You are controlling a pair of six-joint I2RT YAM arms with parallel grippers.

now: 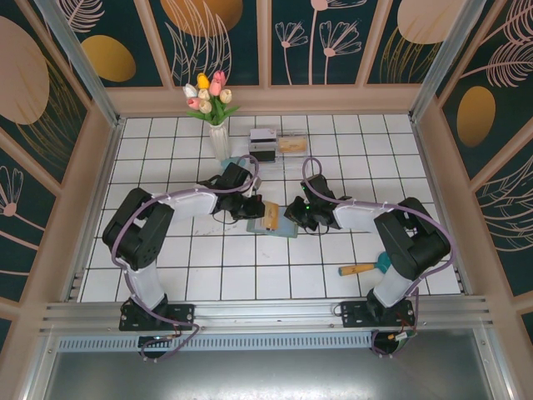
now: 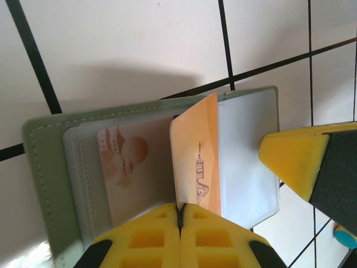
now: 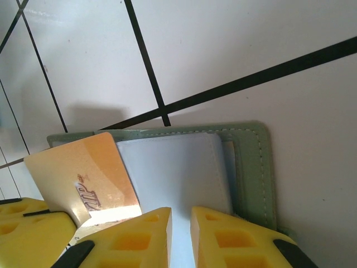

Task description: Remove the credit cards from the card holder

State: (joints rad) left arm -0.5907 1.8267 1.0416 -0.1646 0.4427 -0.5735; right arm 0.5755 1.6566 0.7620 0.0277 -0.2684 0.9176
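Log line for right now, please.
phase: card extraction | left gripper: shut on orange VIP card, partly out | right gripper: on open card holder, grip unclear | pink-printed card: in sleeve

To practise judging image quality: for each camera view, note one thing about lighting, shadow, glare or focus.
Top external: even light, only faint shadows on the table. Left wrist: the card holder casts a soft shadow on the tile beyond it. Right wrist: glare whitens the lower edge of the orange card beside the right gripper.

White tiled table (image 1: 166,250), card holder (image 1: 276,229) ctr, tulip vase (image 1: 218,140) + clear box (image 1: 275,143) at back, wood-handled tool (image 1: 358,269) R
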